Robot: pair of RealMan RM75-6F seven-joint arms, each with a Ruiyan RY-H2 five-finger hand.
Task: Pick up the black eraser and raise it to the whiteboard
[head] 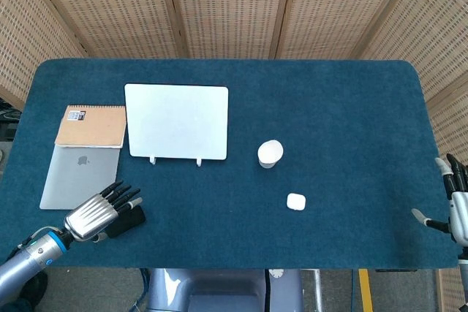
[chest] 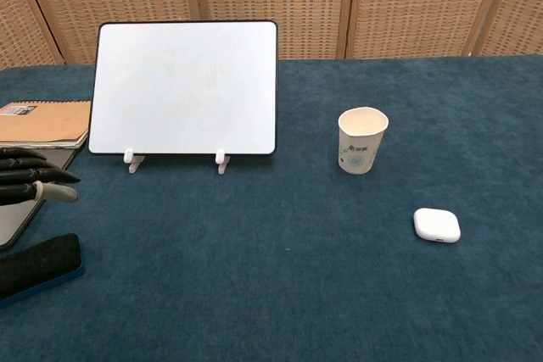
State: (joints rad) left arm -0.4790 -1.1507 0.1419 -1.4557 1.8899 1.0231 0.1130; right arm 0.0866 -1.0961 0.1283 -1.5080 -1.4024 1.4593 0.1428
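The black eraser (head: 131,218) lies near the table's front left edge, partly hidden under my left hand in the head view; the chest view shows the eraser (chest: 38,266) flat on the cloth. My left hand (head: 99,211) hovers over it, fingers (chest: 34,184) extended and spread, holding nothing. The whiteboard (head: 176,121) stands upright on small white feet behind it, the same whiteboard (chest: 184,87) filling the chest view's upper left. My right hand (head: 457,202) sits at the table's right edge, fingers apart and empty.
A grey laptop (head: 77,173) and a brown notebook (head: 91,126) lie left of the whiteboard. A paper cup (head: 270,153) stands mid-table, and a white earbud case (head: 295,201) lies in front of it. Woven screens stand behind the blue table (head: 329,107).
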